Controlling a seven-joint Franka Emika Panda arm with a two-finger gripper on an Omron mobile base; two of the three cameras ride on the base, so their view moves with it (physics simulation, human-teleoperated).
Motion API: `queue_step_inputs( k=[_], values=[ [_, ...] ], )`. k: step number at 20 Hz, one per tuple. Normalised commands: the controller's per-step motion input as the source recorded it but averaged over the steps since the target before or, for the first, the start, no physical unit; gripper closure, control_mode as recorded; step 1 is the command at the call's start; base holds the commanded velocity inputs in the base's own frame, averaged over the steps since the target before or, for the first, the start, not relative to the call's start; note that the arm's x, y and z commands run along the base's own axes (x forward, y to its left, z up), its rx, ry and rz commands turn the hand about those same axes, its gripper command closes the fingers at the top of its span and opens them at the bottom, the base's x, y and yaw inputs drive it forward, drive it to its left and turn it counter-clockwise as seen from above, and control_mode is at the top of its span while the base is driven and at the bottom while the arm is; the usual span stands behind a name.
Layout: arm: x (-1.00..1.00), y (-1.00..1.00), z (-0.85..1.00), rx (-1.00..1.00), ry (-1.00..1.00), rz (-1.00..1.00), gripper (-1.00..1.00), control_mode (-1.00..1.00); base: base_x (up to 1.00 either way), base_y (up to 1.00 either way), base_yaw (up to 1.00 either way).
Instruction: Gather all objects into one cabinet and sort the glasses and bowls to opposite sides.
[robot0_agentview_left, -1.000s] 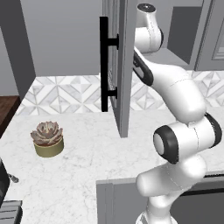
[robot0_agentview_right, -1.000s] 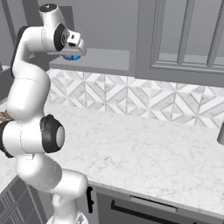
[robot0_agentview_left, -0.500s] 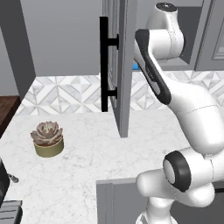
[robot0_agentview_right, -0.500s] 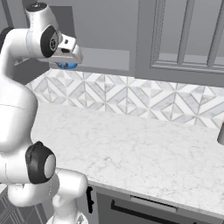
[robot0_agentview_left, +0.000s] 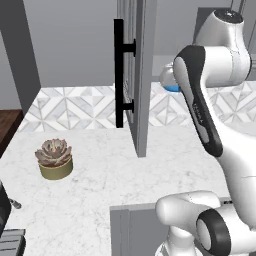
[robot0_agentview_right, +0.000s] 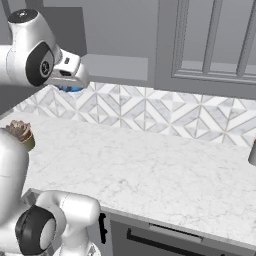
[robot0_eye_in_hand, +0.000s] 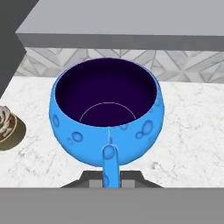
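Note:
My gripper (robot0_eye_in_hand: 109, 175) is shut on the rim of a small glossy bright-blue mug (robot0_eye_in_hand: 107, 113), held upright in the air above the marble counter. From the right base camera the blue mug (robot0_agentview_right: 71, 89) peeks out under the hand (robot0_agentview_right: 70, 70), high at the left in front of the tiled wall. From the left base camera a sliver of the mug (robot0_agentview_left: 172, 88) shows behind my forearm, right of the open grey door. A strip of dark-brown wood (robot0_agentview_left: 9, 127) lies at the left edge; I cannot tell whether it is the cabinet. The glasses are out of view.
An open grey door with a black bar handle (robot0_agentview_left: 119, 70) stands edge-on just left of the mug. A potted succulent (robot0_agentview_left: 54, 159) (robot0_agentview_right: 20, 132) sits on the counter's left part. Glass-fronted wall cupboards (robot0_agentview_right: 210, 40) hang at the right.
The arm has swung out from the open grey cupboard and brought the blue mug downward. The gripper stays shut on it.

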Motion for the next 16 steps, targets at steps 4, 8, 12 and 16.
queue_step_inputs(
  k=[4,8,12,16],
  values=[
    [-1.0,-0.16,0.05,0.04,-0.04,-0.01,1.0,-1.0,0.0,0.0,0.0],
    [-0.53,0.0,0.0,0.02,0.0,0.0,1.0,-1.0,0.0,0.0,0.0],
    [-0.47,0.06,0.0,0.0,0.0,0.0,1.0,-1.0,0.0,0.0,0.0],
    [-0.28,0.09,-0.01,0.0,0.0,0.0,1.0,-1.0,0.0,0.0,0.0]
  ],
)
